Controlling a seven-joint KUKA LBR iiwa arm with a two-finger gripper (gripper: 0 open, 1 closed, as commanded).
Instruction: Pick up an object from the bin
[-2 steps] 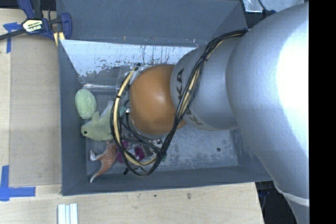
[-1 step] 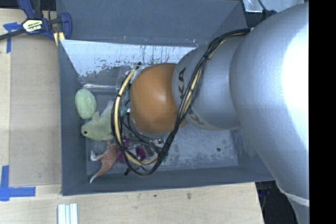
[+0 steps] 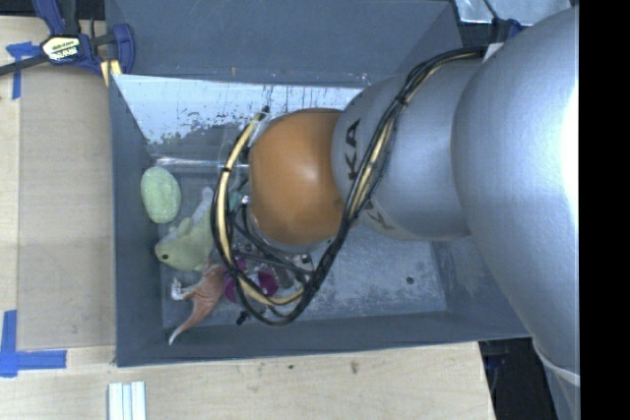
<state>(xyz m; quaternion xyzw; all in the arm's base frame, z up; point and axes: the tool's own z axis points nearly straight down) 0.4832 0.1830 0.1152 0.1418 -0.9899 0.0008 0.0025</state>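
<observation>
My gripper shows as a dark body low over the bin's front left part, mostly hidden from above. Right beside it on the left lies an orange-brown toy dinosaur, its tail pointing toward the front-left corner. A small purple thing lies directly under the gripper, partly covered by cables. A yellow-green soft toy rests just left of the gripper, behind the dinosaur. Farther back along the left side lies a pale green oval thing.
The arm, with its orange cover and looping black and yellow cables, spans the bin from the right and hides the middle of the floor. The bin's front wall and left wall stand close to the toys. Bare floor shows at the front right.
</observation>
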